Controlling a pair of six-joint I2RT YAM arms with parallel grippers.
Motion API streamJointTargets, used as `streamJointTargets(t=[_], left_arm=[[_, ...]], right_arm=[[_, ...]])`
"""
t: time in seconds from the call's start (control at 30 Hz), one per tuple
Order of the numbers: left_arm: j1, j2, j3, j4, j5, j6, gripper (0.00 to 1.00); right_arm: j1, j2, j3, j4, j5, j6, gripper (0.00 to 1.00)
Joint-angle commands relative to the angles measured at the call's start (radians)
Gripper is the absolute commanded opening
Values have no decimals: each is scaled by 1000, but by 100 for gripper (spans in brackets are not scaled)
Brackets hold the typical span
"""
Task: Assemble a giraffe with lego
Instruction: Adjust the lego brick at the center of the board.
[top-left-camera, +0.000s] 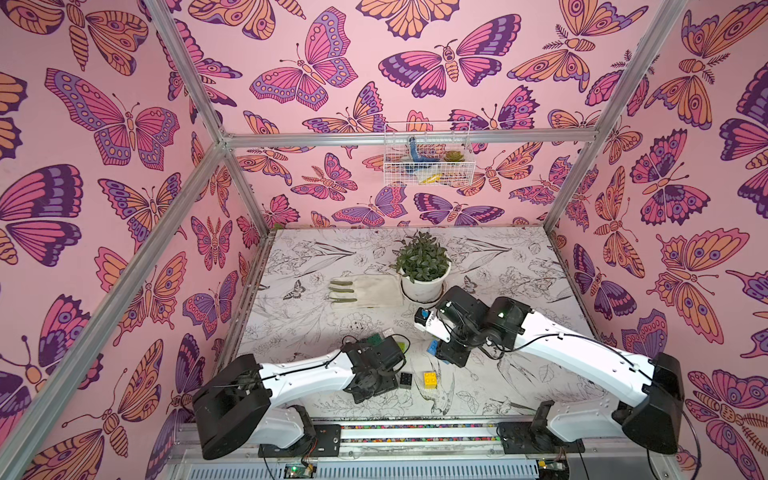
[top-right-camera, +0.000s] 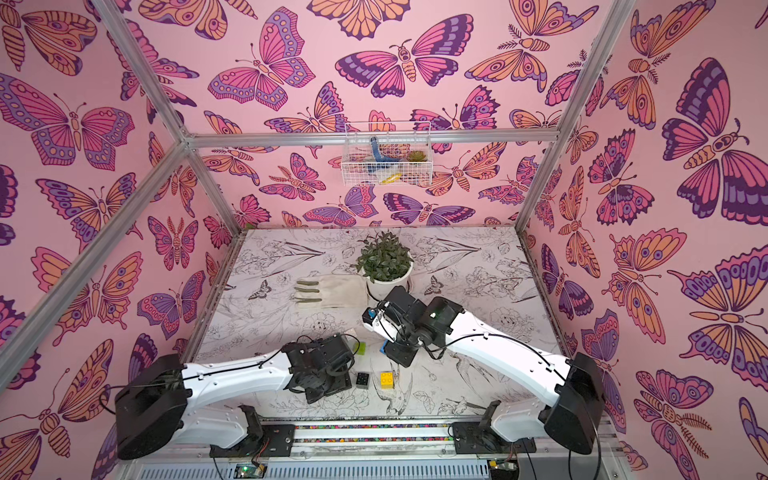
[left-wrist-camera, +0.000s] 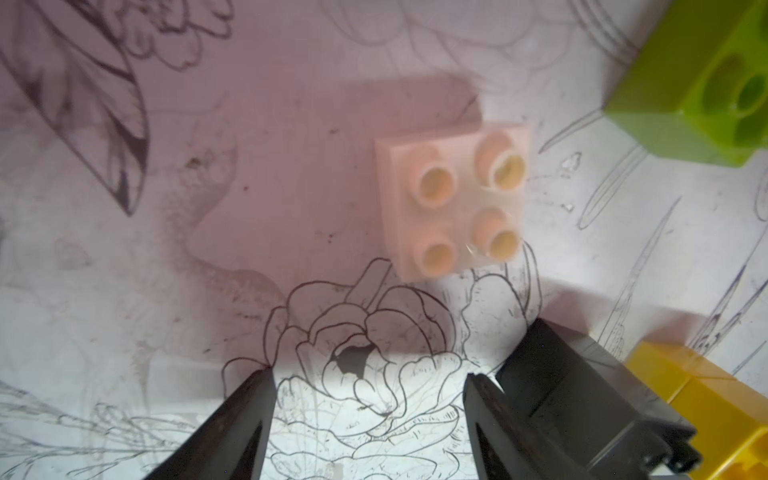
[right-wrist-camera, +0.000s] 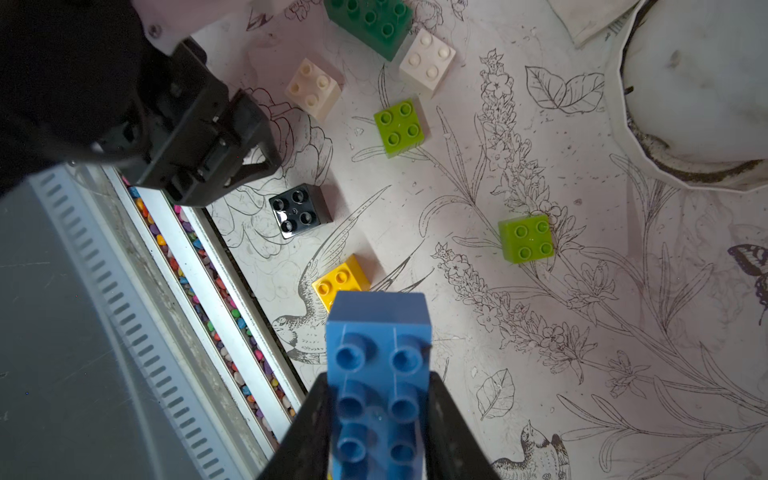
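Clearly, the right claw (right-wrist-camera: 378, 399) is clenched on the long blue brick (right-wrist-camera: 376, 328). The left claw (left-wrist-camera: 370, 376) stands released over the worktop (left-wrist-camera: 124, 270), near a white brick (left-wrist-camera: 453, 199) but apart from it. A black brick (right-wrist-camera: 297, 210), a yellow brick (right-wrist-camera: 338, 278) and two lime bricks (right-wrist-camera: 399, 126) lie loose nearby.

**Gloss, Matt and Weave**

The black brick (right-wrist-camera: 300, 211) looked like glossy plastic, with a white glare on its top; the blue brick (right-wrist-camera: 378, 365) was smooth plastic. The table (right-wrist-camera: 582, 316) cover looked matt and grimy. The glove (top-left-camera: 376, 291) was pale cloth. The frame bars (top-left-camera: 407, 139) were bare metal.
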Motion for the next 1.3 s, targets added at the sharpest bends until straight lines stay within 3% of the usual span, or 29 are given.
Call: streamJointTargets(t=[0.0, 0.43, 0.73, 0.83, 0.97, 1.27], left_arm=[[-9, 23, 15, 24, 3, -1, 77], [-17, 59, 50, 41, 22, 18, 77], [-21, -1, 1, 29, 4, -18, 77], [-15, -54, -6, -37, -31, -18, 78], [39, -193, -53, -121, -38, 11, 87], [92, -466, -174, -261, -22, 0, 90]], right_arm=[[7, 3, 16, -15, 10, 4, 26], [7, 3, -5, -23, 32, 5, 25], [7, 2, 0, -27, 17, -6, 25], [19, -8, 0, -27, -5, -32, 25], [76, -14, -27, 5, -30, -108, 23], [96, 122, 27, 19, -64, -240, 23]])
